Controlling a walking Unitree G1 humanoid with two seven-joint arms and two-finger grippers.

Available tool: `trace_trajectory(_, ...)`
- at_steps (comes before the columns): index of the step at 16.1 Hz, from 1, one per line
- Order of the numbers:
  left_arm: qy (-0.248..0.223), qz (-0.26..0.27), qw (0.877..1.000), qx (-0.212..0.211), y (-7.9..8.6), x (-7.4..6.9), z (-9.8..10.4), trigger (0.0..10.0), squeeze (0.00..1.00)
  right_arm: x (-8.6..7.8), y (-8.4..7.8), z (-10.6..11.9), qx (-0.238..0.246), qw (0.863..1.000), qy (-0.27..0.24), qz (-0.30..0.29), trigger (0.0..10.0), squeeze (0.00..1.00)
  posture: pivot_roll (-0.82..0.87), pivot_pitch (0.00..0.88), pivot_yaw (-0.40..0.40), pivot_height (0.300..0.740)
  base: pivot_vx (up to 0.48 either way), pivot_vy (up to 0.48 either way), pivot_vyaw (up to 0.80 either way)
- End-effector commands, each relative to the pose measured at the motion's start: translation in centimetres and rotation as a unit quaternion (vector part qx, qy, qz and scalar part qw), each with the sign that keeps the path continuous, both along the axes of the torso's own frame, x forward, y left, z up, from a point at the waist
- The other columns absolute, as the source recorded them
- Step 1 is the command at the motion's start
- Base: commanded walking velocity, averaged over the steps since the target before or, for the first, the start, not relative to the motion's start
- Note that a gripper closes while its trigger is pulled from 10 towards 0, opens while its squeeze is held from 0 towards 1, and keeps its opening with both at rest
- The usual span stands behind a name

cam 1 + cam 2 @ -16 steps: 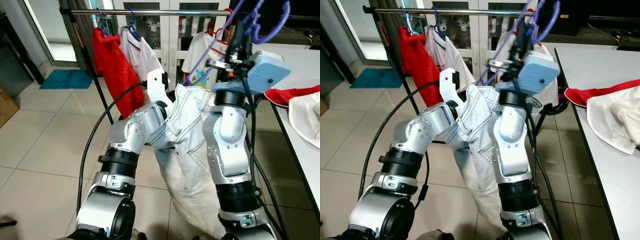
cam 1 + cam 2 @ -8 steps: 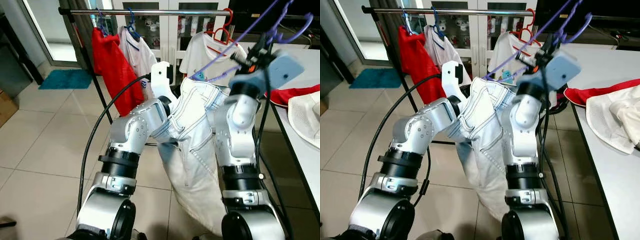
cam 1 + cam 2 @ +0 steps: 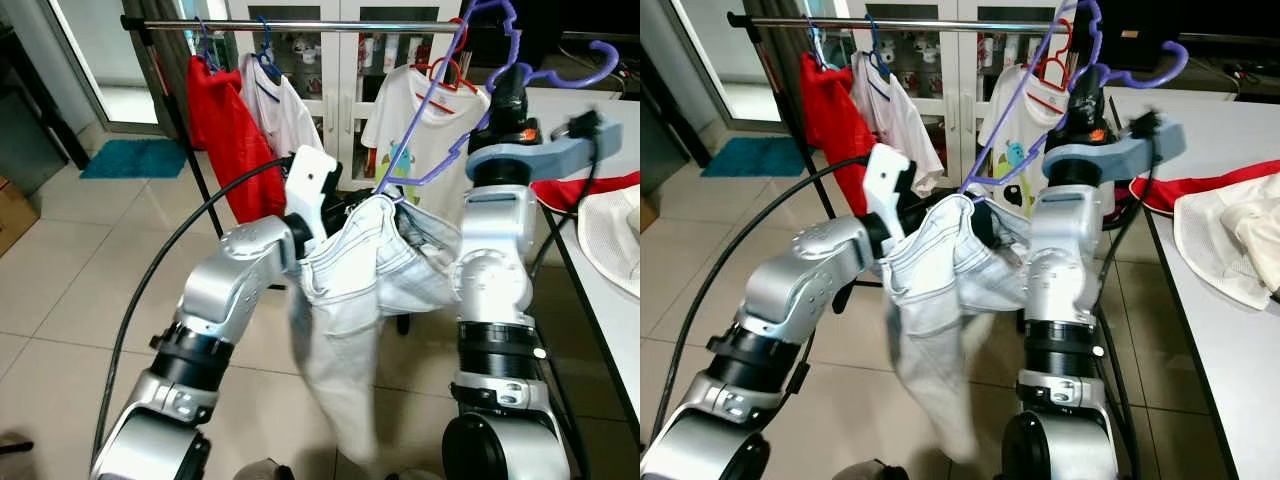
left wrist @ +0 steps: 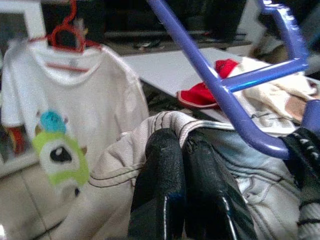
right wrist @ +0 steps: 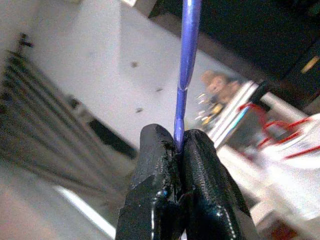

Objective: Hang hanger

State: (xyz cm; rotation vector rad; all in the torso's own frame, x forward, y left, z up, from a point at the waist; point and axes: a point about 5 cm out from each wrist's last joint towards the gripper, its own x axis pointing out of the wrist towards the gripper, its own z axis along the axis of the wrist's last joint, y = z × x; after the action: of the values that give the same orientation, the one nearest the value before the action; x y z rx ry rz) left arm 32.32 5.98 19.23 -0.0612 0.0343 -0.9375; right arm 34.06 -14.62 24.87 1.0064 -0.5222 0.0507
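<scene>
A robot holds a purple hanger (image 3: 452, 95) with pale jeans (image 3: 345, 300) draped on it, in front of a clothes rail (image 3: 300, 24).

The right gripper (image 5: 177, 150), raised near the rail, pinches the hanger's thin purple bar between its pressed-together fingers. The left gripper (image 4: 182, 150), fingers closed, grips the jeans' waistband just below the hanger. A red garment (image 3: 225, 130) and white shirts hang on the rail; a white table (image 3: 600, 300) stands at the right.

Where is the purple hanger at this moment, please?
In the left eye view, the purple hanger is up on the right, gripped by the right claw, just below the rail, beside the white T-shirt.
</scene>
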Motion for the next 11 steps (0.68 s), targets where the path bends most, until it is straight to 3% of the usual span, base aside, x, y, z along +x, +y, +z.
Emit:
trace_trajectory(1, -0.028, -0.003, 1.0, -0.002, 1.2, -0.2, 0.2, 0.0, 0.0, -0.6, -1.2, 0.7, 0.03, 0.999, -0.032, 0.01, 10.0, 0.0, -0.12, 0.0, 0.067, 0.74, 0.0, 0.0, 0.0)
trace_trajectory(2, -0.029, -0.002, 1.0, -0.012, 1.6, -0.1, 0.2, 0.0, 0.0, -0.8, -1.1, 0.6, 0.032, 0.998, -0.037, 0.027, 10.0, 0.0, -0.12, 0.0, 0.067, 0.74, 0.0, 0.0, 0.0)
trace_trajectory(3, -0.027, 0.007, 0.999, -0.047, 2.3, 0.0, 0.6, 0.0, 0.0, -1.3, -1.0, 0.3, 0.044, 0.997, -0.042, 0.055, 10.0, 0.0, -0.12, 0.0, 0.071, 0.74, 0.0, 0.0, 0.0)
trace_trajectory(4, -0.012, 0.007, 0.994, -0.104, 2.9, -0.1, 1.1, 0.0, 0.0, -1.8, -0.7, 0.0, 0.06, 0.994, -0.045, 0.085, 10.0, 0.0, -0.12, 0.0, 0.075, 0.74, 0.0, 0.0, 0.0)
trace_trajectory(5, 0.007, -0.009, 0.985, -0.175, 3.6, -0.3, 1.6, 0.0, 0.0, -2.2, -0.6, -0.3, 0.075, 0.99, -0.044, 0.11, 10.0, 0.0, -0.12, 0.0, 0.075, 0.74, 0.0, 0.0, 0.0)
trace_trajectory(6, 0.016, -0.036, 0.975, -0.22, 4.3, -0.7, 1.9, 0.0, 0.0, -2.6, -0.7, -0.6, 0.093, 0.987, -0.044, 0.121, 10.0, 0.0, -0.12, 0.0, 0.076, 0.74, 0.0, 0.0, 0.0)
trace_trajectory(9, 0.029, -0.076, 0.969, -0.232, 4.7, -1.5, 1.6, 0.0, 0.0, -3.1, -1.3, -0.7, 0.145, 0.978, -0.051, 0.138, 10.0, 0.0, -0.12, 0.0, 0.076, 0.74, 0.0, 0.0, 0.0)
trace_trajectory(11, 0.034, -0.093, 0.969, -0.227, 4.7, -2.0, 1.2, 0.0, 0.0, -3.5, -1.6, -0.8, 0.154, 0.976, -0.057, 0.145, 10.0, 0.0, -0.12, 0.0, 0.076, 0.74, 0.0, 0.0, 0.0)
